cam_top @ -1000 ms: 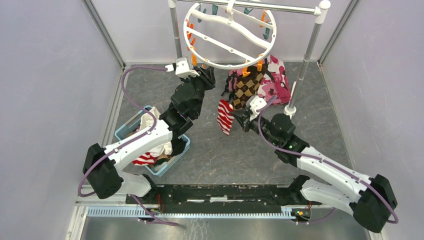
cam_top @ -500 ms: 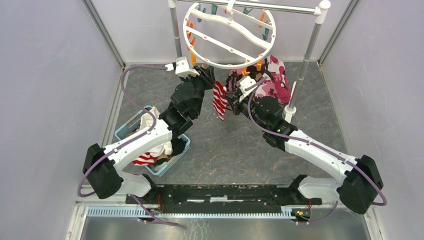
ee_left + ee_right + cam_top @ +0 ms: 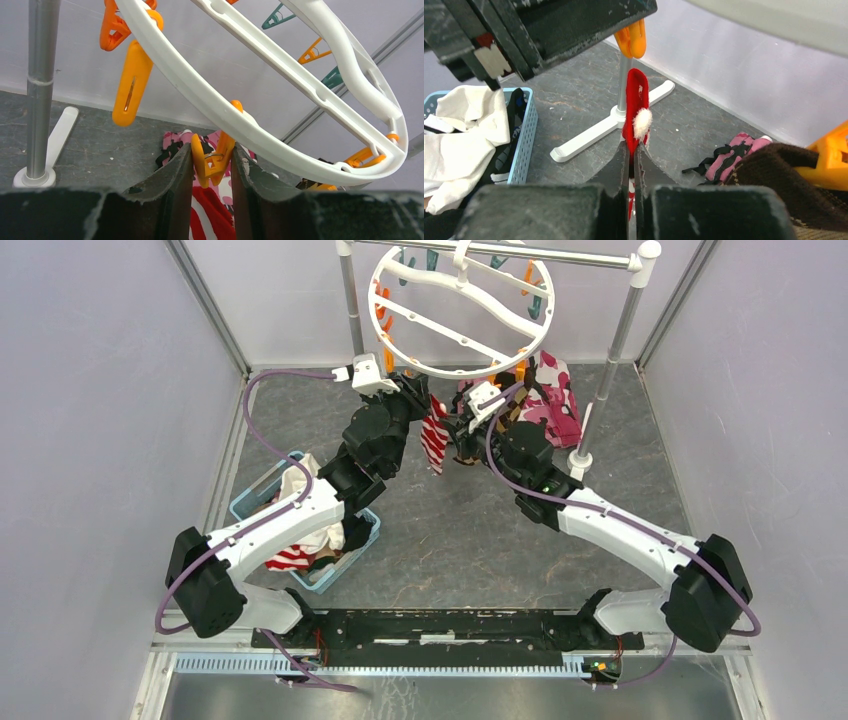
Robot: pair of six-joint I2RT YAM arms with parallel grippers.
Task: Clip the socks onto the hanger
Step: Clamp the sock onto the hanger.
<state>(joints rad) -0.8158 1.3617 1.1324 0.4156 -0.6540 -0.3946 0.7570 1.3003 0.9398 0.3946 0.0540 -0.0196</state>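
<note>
The left claw (image 3: 212,159) is raised to the lower rim of the hanger (image 3: 200,89), and its two fingers press from both sides on one orange clothespin (image 3: 210,170) that is fixed to this rim, so it is closed around the pin. The hanger itself hangs tilted from the silver rail (image 3: 560,254) at the back of the worktop (image 3: 440,540). The right claw (image 3: 631,150) is fully closed on a red-and-white striped sock (image 3: 635,95). It holds the sock upright, and in the right wrist view the red end with a small white tuft stands just under the tip of the orange clothespin, near it but apart. In the top view this sock hangs between the two claws, under the near edge of the hanger. A brown knitted sock (image 3: 769,170) is visible at the right side of the right wrist view, beside another orange pin (image 3: 824,162). The pink camouflage cloth (image 3: 556,400) lies on the worktop behind the right arm. A blue basket (image 3: 250,502) sits beside the left arm, with a white cloth (image 3: 300,480) and one more striped sock (image 3: 288,560) inside.
</note>
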